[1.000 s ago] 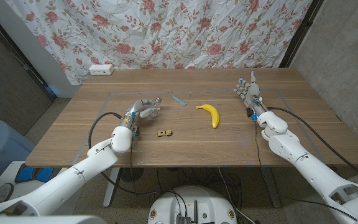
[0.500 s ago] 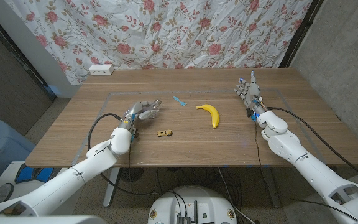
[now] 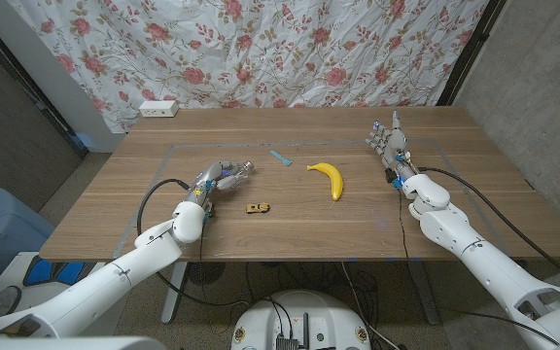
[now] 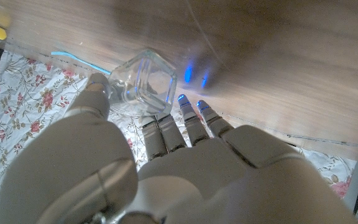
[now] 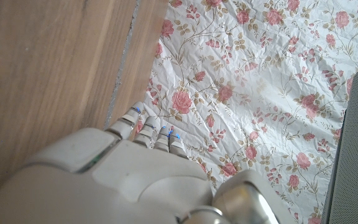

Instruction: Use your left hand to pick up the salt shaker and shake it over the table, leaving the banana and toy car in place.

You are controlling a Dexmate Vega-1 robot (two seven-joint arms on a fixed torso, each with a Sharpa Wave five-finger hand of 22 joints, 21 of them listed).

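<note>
My left hand (image 3: 218,178) holds the clear glass salt shaker (image 3: 238,170) left of the table's middle, just above the wood. In the left wrist view the shaker (image 4: 145,83) sits between the thumb and the fingers (image 4: 190,118), its square base facing the camera. The yellow banana (image 3: 328,178) lies to the right of that hand. The small toy car (image 3: 257,207) stands nearer the front edge, between them. My right hand (image 3: 388,142) stands at the table's right side with fingers apart, holding nothing.
A short blue strip (image 3: 280,157) lies on the table behind the shaker. A white power strip (image 3: 158,108) sits at the far left edge of the wooden table (image 3: 290,228). A flowered curtain (image 3: 290,49) hangs behind.
My left hand has kept the same grip on the shaker and dipped slightly with it. The banana, the toy car and my right hand stay where they were.
</note>
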